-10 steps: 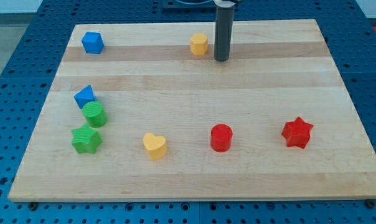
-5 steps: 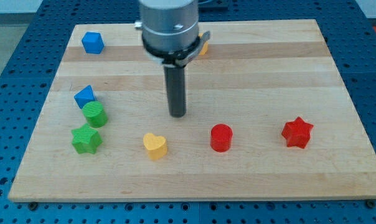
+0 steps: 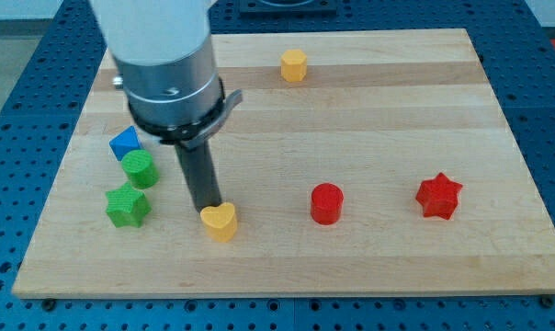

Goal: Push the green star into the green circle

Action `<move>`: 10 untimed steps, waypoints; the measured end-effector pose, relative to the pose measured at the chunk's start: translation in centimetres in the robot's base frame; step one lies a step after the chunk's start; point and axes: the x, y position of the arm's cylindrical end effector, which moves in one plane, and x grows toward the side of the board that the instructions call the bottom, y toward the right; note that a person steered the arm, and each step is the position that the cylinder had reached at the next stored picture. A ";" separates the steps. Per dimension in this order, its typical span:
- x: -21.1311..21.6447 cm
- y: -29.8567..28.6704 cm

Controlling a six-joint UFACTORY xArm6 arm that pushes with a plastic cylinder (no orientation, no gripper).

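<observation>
My tip (image 3: 207,208) is down on the bench (image 3: 369,267), touching the top edge of the yellow heart (image 3: 219,222), which sits just below it toward the view's bottom. The end effector is only a straight dark rod with no jaws, so it grasps nothing; it simply presses against the heart's upper side. The rod rises from the tip into the wide grey and white arm body (image 3: 163,64), which covers the upper left part of the bench.

To the view's left of the tip lies the green star (image 3: 127,205), near it but clearly apart, with bare wood between them. Just above the star, toward the view's top, stands the green circle (image 3: 140,169); whether the two quite touch I cannot tell, though they are just beside each other. A blue block (image 3: 124,142) sits against the circle's upper left side, in full view just beside the arm body, and its shape is plainly a triangle.

To the view's right of the tip stands the red circle (image 3: 326,202), and farther right the red star (image 3: 438,195). A small yellow block (image 3: 294,65), roughly hexagonal, rests near the top edge of the bench, well apart from everything else.
</observation>
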 end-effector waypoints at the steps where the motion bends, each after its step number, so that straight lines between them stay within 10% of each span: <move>1: 1.9 -2.9; 6: 2.8 -10.2; 10: -5.4 -1.9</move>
